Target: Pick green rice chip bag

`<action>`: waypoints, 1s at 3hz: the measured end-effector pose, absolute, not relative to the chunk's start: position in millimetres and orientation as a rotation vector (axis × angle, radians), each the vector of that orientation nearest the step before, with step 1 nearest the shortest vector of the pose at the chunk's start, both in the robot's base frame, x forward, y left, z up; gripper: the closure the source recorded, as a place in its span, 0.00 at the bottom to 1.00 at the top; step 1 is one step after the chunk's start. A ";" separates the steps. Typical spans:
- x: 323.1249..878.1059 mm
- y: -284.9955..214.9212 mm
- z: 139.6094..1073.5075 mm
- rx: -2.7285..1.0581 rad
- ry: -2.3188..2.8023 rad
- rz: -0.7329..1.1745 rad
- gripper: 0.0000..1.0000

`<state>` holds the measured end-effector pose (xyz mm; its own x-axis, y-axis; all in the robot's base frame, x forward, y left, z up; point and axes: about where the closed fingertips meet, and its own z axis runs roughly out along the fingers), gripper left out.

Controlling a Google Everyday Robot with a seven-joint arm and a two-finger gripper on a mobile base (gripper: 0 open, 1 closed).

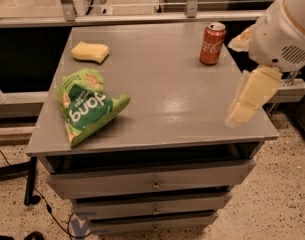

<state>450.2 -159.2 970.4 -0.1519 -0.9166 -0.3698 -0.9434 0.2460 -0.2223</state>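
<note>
The green rice chip bag [85,106] lies flat on the left front part of the grey cabinet top [172,84]. It is crinkled light green with a dark green centre panel and white lettering. My gripper [240,115] hangs at the right side, over the cabinet top's right front corner, far from the bag. It is cream-coloured and points down and to the left, below the white arm housing [284,31]. Nothing shows in it.
A red cola can [212,43] stands upright at the back right, just left of the arm. A yellow sponge [90,52] lies at the back left. The cabinet has drawers [154,184] below. A metal rail [142,18] runs behind.
</note>
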 end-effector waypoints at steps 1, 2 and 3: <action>465.2 -87.0 961.3 -1.647 1.981 0.293 0.00; 477.4 -8.1 951.3 -1.598 1.869 0.467 0.00; 487.0 52.5 933.0 -1.560 1.802 0.556 0.00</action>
